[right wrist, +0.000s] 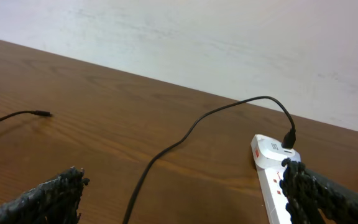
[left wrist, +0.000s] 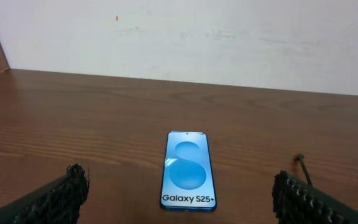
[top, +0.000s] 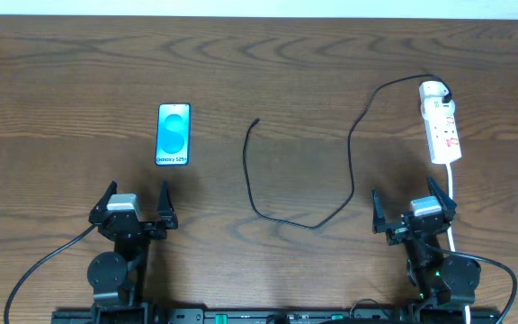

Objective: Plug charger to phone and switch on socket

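Jaws spread wide on both, gripping nothing: left gripper (top: pixel 138 193) sat just in front of the phone (top: pixel 174 134), right gripper (top: pixel 405 191) by the socket (top: pixel 441 126) — the charger (top: pixel 246 168) tip lay loose between phone and socket.

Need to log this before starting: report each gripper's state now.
Left gripper: open, holding nothing.
Right gripper: open, holding nothing.
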